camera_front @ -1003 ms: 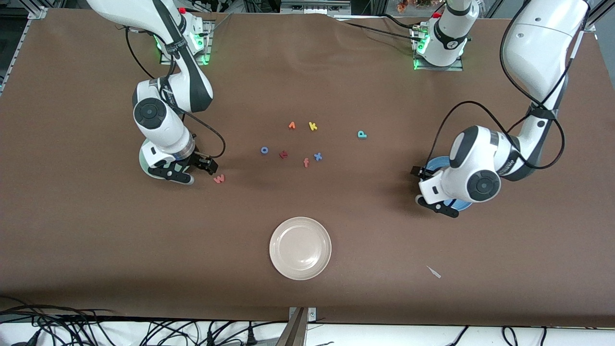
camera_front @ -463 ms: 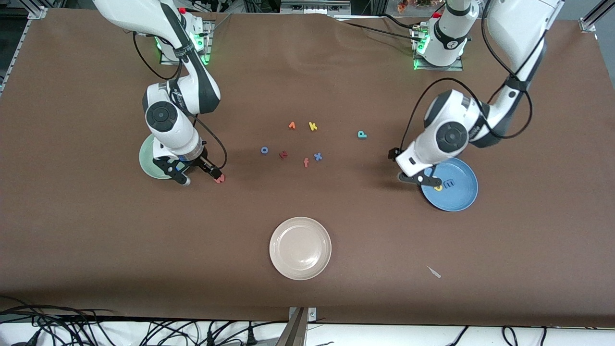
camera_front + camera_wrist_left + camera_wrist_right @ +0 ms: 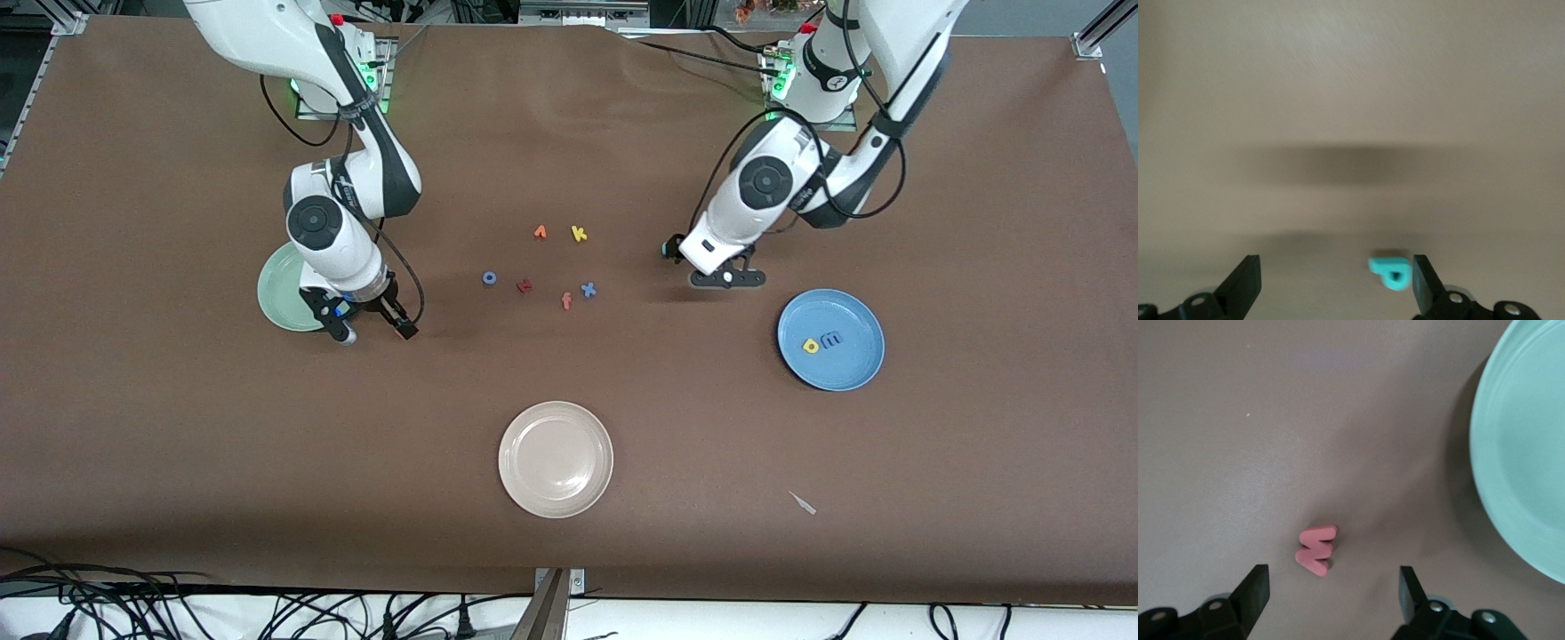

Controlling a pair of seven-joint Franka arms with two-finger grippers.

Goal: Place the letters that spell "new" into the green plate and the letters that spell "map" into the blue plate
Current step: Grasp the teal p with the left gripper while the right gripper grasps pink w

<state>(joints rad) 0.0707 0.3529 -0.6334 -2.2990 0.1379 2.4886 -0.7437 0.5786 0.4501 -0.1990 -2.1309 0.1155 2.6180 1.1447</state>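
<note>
Right gripper (image 3: 1331, 600) spread, low over pink w (image 3: 1316, 550), green plate (image 3: 1525, 453) beside. Left gripper (image 3: 1335, 283) spread, teal p (image 3: 1390, 271) by one finger.

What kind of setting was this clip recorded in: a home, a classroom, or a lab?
Most likely a robotics lab bench. Two arms are bolted to metal base plates at the edge of a brown-covered table, loose cables trail along its near edge, and the only props are foam letters and plain plates.
</note>
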